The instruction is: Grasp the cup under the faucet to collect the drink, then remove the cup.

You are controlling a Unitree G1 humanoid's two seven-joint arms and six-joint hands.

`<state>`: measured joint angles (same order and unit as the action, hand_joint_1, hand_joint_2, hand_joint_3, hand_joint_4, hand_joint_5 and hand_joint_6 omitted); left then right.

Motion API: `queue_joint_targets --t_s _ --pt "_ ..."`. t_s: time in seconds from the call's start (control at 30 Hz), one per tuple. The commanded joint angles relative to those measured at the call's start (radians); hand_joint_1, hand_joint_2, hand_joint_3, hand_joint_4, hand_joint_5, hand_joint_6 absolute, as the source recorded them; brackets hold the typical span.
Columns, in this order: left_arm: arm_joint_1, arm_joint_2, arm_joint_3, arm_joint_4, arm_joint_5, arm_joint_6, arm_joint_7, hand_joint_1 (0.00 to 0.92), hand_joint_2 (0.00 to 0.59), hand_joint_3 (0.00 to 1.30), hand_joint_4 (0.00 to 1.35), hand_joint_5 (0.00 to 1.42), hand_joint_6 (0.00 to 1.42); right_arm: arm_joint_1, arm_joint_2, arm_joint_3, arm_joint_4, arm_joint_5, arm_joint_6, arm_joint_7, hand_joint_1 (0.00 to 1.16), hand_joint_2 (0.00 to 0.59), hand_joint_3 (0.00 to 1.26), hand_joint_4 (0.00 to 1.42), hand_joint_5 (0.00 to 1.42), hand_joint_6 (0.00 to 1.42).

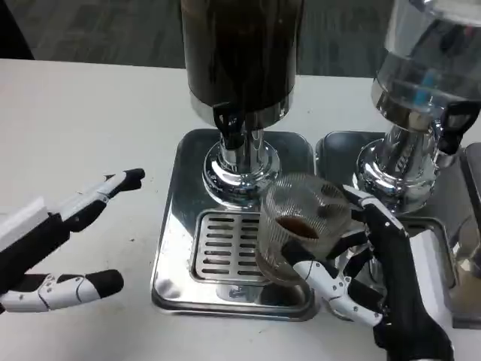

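Now the right hand [376, 278] hugs the cup [301, 233] between its fingers by the faucet [229, 124], so keep it level; the left hand [60, 248] waits with fingers wide.

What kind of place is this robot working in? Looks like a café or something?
Probably a self-serve drinks counter, perhaps a mock-up. A dark drink dispenser with a faucet stands on a metal drip tray, a second dispenser beside it, and the right hand holds a ribbed cup.

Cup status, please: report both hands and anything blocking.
Right hand holds cup, dark drink inside, over drip tray. Left hand open, off the tray's left. Faucet behind cup; nothing blocking.
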<state>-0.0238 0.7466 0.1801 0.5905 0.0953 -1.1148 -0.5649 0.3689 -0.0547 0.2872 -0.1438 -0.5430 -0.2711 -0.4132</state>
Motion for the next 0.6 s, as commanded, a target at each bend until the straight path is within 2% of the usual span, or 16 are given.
queue_joint_targets --t_s 0.03,0.6 --pt "0.033 0.024 -0.021 -0.026 0.015 -0.025 0.03 0.0 0.118 0.0 0.0 0.0 0.09 0.003 -0.008 -0.006 -0.046 0.006 -0.048 0.005 0.73 0.219 0.48 0.56 0.76 1.0" --pt "0.112 0.047 -0.053 -0.104 -0.051 -0.043 0.047 0.0 0.108 0.0 0.0 0.0 0.07 0.068 -0.033 -0.014 -0.115 0.015 -0.066 0.026 0.75 0.218 0.48 0.57 0.77 1.03"
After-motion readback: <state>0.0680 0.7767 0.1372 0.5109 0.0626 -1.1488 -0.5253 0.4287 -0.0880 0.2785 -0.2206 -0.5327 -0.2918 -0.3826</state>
